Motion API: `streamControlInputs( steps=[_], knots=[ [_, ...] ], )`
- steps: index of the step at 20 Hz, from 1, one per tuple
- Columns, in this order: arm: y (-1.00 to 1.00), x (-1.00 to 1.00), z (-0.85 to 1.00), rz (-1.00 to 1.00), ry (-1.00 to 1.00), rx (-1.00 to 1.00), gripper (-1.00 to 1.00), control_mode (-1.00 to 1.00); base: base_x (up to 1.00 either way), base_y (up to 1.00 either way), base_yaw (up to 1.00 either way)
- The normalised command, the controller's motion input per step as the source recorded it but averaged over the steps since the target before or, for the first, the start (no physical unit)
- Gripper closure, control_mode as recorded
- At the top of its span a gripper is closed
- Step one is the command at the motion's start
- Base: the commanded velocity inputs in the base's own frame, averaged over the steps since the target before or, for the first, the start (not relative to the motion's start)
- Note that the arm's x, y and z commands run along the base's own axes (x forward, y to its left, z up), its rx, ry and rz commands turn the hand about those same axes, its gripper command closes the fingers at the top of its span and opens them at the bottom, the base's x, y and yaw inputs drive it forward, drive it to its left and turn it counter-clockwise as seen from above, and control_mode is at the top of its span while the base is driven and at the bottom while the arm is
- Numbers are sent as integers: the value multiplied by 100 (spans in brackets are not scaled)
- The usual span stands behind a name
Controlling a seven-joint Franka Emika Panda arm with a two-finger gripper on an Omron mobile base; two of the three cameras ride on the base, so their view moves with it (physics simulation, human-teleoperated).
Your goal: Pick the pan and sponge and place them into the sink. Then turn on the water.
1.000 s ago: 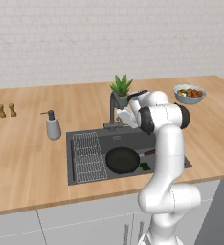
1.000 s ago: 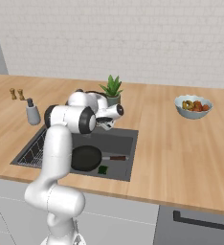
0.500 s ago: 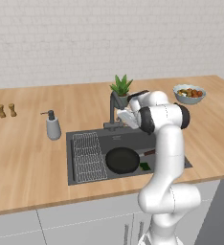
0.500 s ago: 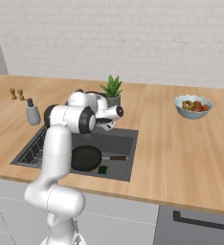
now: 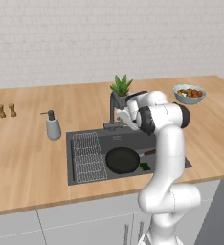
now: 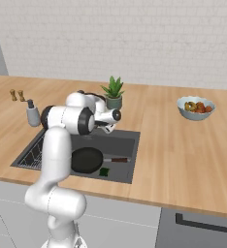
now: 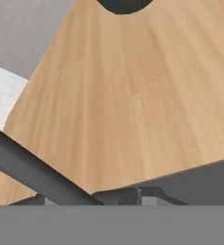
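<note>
Pan (image 5: 122, 160) and sponge (image 5: 145, 166) already lie in sink (image 5: 85, 178), sponge touching pan's rim at its 4 o'clock, under handle; pick-and-place part judged done, water step left. No stream visible yet. Across last second arm barely shifted at faucet (image 5: 116, 104); scene otherwise unchanged, so robot judged settling onto faucet handle. Gripper (image 6: 111, 127) sits just beside faucet, at its 3 o'clock in left base view. Jaws hidden behind wrist: grasp state cannot be told.
</note>
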Motion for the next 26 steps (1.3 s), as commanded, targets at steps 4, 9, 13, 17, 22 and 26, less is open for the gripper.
streamControlInputs(
  steps=[4, 9, 13, 17, 22, 26],
  knots=[
    [-19, 34, -33, -15, 23, 8, 100, -100, 0, 0, 0],
    [-30, 40, -48, -9, 20, 13, 100, -100, 0, 0, 0],
    [-38, 24, -54, -13, 16, 22, 100, -100, 0, 0, 0],
    [-38, 11, -52, -15, 12, 22, 100, -100, 0, 0, 0],
    [-27, 0, -46, -12, 10, 12, 100, -100, 0, 0, 0],
    [-1, 0, 0, 0, 0, 0, 100, -100, 0, 0, 0]
  ],
)
